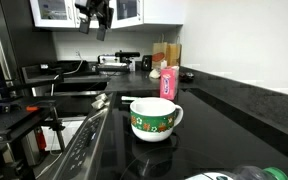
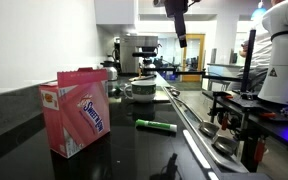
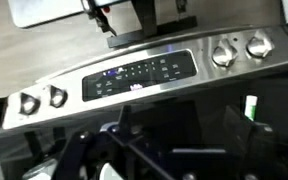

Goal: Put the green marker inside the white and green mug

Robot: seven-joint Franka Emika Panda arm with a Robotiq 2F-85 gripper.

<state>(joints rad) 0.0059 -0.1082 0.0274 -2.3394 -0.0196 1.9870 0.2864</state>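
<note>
Noting gripper high over the stove, with fingers spread wide in the wrist view, clasping nothing. Locating green marker lying flat on the black counter, near the stove edge, well apart from the white and green mug farther along the same counter.

Flagging risks:
- Judging a slim stick on glossy stone as prone to rolling or skating away if pinched off-centre or nudged by one finger first, possibly toward the stove edge.
- Expecting a long descent, so watching for a fingertip striking the hard counter.
- Weighing a tilted release clipping the mug rim and dropping outside, though counting on the wide mouth.
- Keeping clear of pink box.

Recording surface as dark, polished, reflecting. Recording room as a kitchen, with white cabinets overhead and clutter at the far counter end.
</note>
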